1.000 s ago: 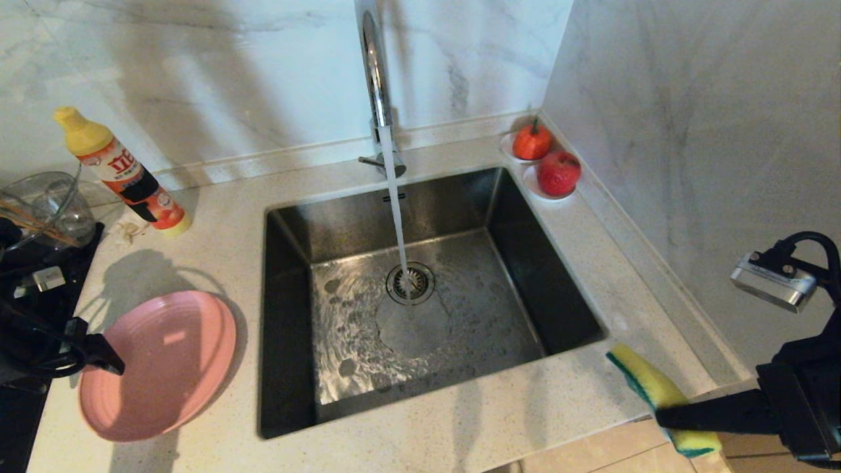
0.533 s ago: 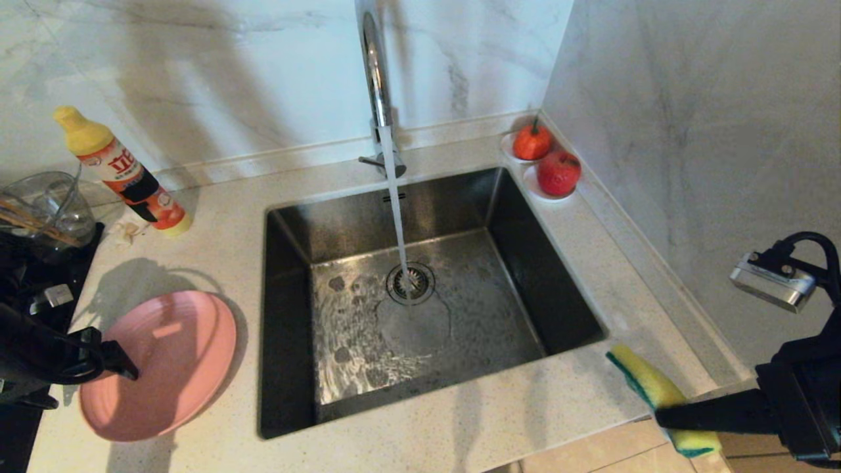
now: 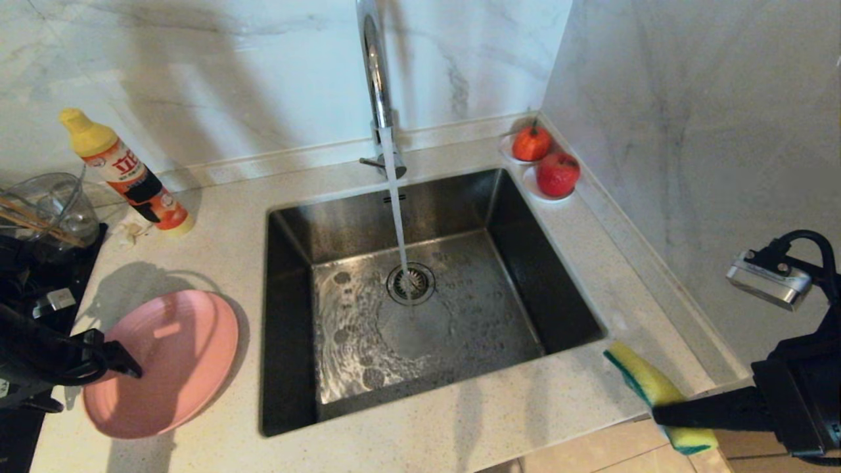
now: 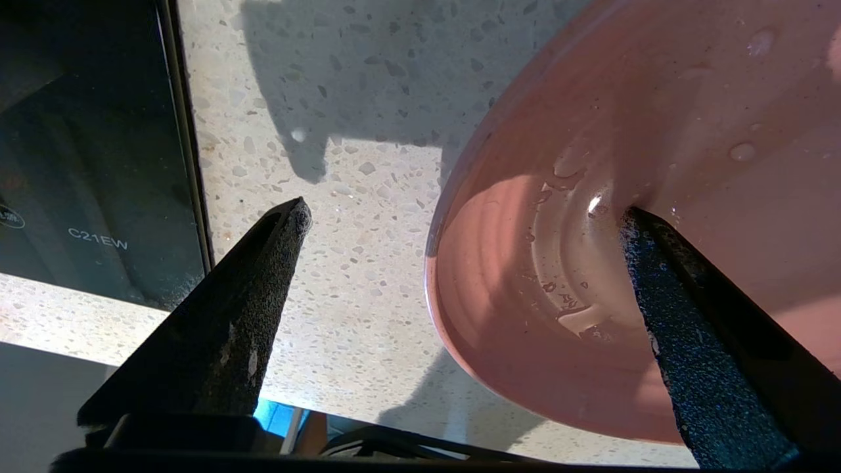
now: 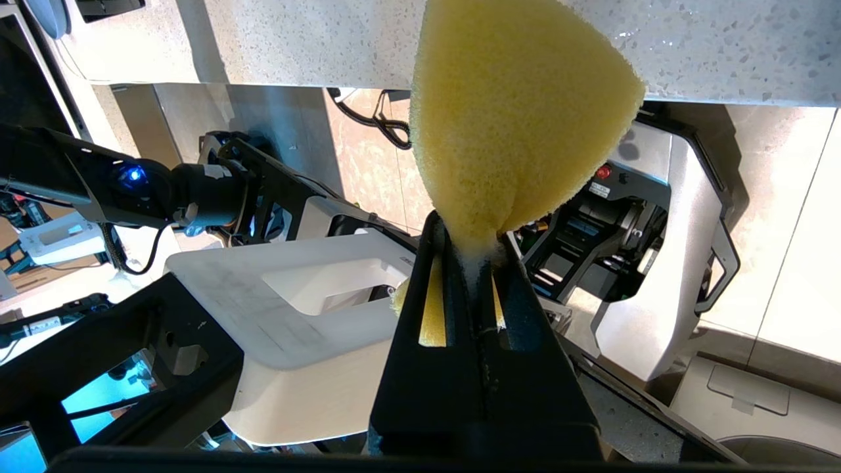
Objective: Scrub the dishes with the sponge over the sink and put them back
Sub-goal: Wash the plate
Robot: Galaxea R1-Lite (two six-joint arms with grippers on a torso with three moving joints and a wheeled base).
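The pink plate (image 3: 174, 358) (image 4: 657, 131) lies wet on the counter left of the sink (image 3: 289, 276). My left gripper (image 3: 115, 360) (image 4: 464, 211) is open and straddles the plate's near-left rim, one finger over the plate's inside, the other over bare counter. Off the counter's front right corner, my right gripper (image 3: 660, 415) (image 5: 470, 230) is shut on the yellow sponge (image 3: 647, 384) (image 5: 519, 112), whose green layer faces left. Thin wooden chopsticks (image 3: 33, 223) rest across a clear glass bowl (image 3: 49, 200) at far left.
Water runs from the chrome faucet (image 3: 374, 72) onto the drain (image 3: 410, 282). A red detergent bottle with a yellow cap (image 3: 135, 184) leans at back left. Two red fruits (image 3: 545, 161) sit at the back right corner. A black cooktop (image 3: 46, 276) borders the plate's left side.
My left gripper has slid a little further over the plate's rim, toward its middle. The plate has not moved. The right arm and sponge have stayed put.
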